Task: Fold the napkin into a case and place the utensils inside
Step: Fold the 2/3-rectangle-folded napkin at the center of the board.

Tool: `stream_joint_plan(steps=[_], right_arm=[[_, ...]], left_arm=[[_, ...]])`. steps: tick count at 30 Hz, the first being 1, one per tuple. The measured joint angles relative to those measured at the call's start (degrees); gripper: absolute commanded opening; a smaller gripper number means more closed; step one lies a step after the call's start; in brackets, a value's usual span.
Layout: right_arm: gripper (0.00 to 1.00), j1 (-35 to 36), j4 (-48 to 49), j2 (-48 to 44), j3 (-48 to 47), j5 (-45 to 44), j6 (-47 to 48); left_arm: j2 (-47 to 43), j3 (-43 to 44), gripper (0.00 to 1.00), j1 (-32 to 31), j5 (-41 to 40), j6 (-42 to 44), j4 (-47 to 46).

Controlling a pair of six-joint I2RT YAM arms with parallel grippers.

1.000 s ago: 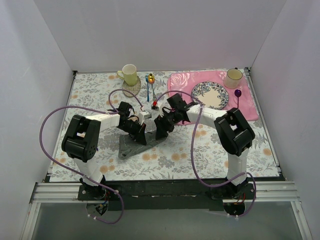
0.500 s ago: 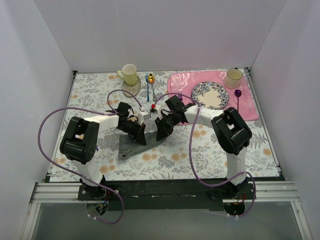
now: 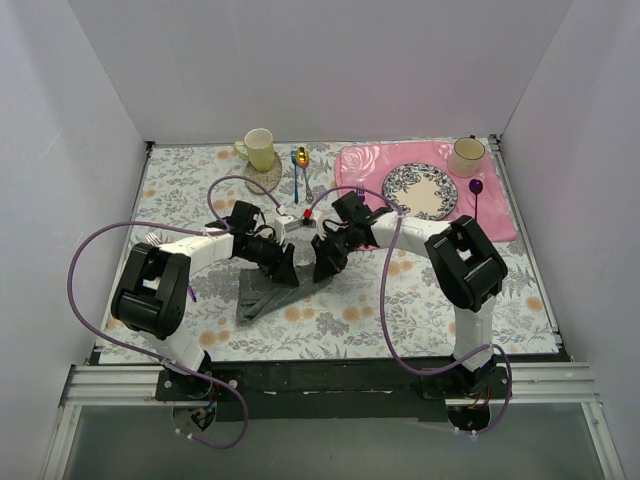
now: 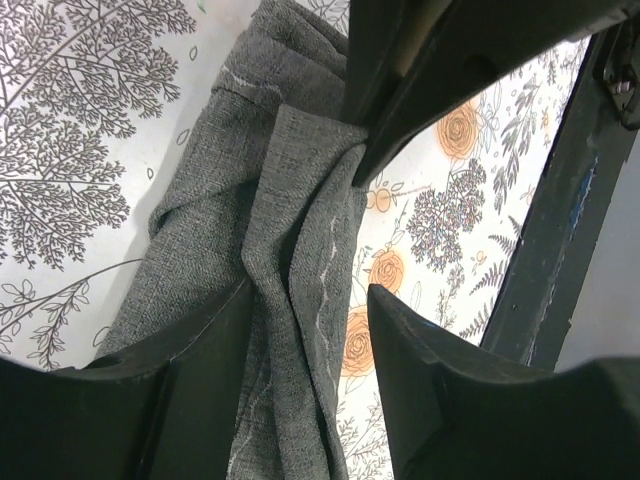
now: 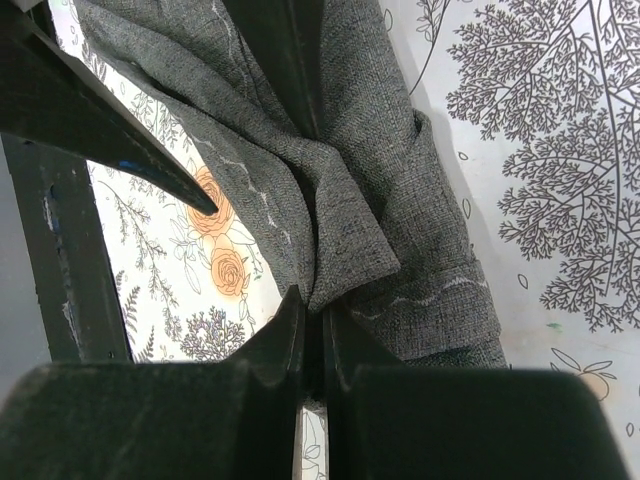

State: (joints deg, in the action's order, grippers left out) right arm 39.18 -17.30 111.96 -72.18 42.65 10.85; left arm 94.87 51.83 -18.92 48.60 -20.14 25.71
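The floral bench (image 3: 400, 310) sits inside plain white walls. Near its middle the napkin (image 3: 262, 295) lies bunched, dark grey with pale stitched edges, 1 fold raised between the 2 arms. The left gripper (image 3: 287, 268) stands open, its jaws either side of that fold without pinching it. The right gripper (image 3: 322, 268) is closed on the fold's corner. To fold well, it should probably draw the layer flat, edges matched. Farther back lies the pink placemat (image 3: 360, 165).
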Motion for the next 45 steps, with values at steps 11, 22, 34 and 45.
stream_joint_plan(steps=[11,22,34,45], right_arm=[[0.01,0.0,2.2,-2.1,1.9,1.0,0.1],[0.18,0.0,2.7,-2.5,2.7,1.2,0.3],[0.54,-2.1,1.4,-4.4,2.7,1.9,-3.7],[0.43,-5.1,-2.9,-6.5,2.6,-2.8,-4.7]], left_arm=[[0.1,-1.0,0.50,-0.1,0.5,-4.1,-6.2],[0.2,-2.5,0.07,-0.7,3.6,-4.7,-7.0],[-1.9,-6.9,0.00,-2.4,3.3,-6.3,-9.0],[-6.8,-10.2,0.00,-8.5,-2.2,-6.6,-11.7]])
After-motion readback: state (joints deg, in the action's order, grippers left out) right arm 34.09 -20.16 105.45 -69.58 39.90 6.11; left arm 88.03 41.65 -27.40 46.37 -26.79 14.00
